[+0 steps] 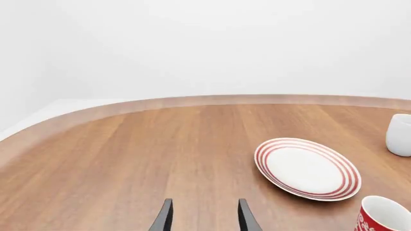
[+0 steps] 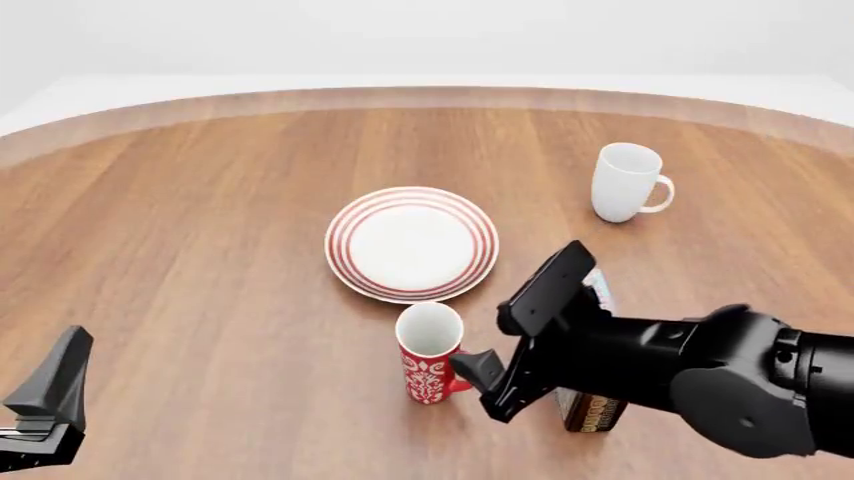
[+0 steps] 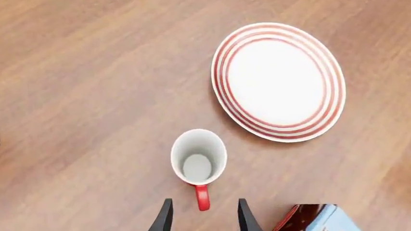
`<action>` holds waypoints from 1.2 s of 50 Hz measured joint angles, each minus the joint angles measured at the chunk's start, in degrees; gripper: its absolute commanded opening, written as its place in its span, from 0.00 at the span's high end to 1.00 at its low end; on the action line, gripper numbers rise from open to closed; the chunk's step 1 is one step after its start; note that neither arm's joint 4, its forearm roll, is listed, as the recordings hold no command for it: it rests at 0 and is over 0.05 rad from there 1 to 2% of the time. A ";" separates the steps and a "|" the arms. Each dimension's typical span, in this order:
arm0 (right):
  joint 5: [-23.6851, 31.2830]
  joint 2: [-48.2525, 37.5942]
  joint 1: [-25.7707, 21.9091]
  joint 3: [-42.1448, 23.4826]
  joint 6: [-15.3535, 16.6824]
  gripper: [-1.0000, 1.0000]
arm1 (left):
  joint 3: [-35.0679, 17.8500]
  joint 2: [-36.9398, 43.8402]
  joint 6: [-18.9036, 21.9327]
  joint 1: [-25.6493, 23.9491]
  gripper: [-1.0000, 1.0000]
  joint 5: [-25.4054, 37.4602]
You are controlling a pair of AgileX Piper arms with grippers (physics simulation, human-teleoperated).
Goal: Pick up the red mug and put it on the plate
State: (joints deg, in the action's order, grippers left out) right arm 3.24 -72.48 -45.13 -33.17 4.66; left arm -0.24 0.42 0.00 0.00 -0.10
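Flanking red mug (image 2: pixel 429 353), plate (image 2: pixel 411 243), small box (image 2: pixel 589 410)

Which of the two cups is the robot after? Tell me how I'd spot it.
Find the red-ringed plate mid-table. Just on its near side, close to the rim, stands the red mug, right by the right gripper, whose open fingers flank its handle. Unlike the plain white mug farther back right, it is red with white ornament.
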 measured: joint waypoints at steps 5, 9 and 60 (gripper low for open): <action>-0.99 -1.02 0.11 0.38 -0.29 0.00 | 0.00 0.00 0.00 0.00 0.00 0.00; -1.86 -1.96 0.26 0.71 -0.49 0.00 | 0.00 0.00 0.00 0.00 0.00 0.00; -8.55 -10.17 -1.06 2.84 -3.36 0.00 | 0.00 0.00 0.00 0.00 0.00 0.00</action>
State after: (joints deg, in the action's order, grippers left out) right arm -5.31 -82.65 -46.19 -30.33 1.30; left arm -0.24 0.42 0.00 0.00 -0.10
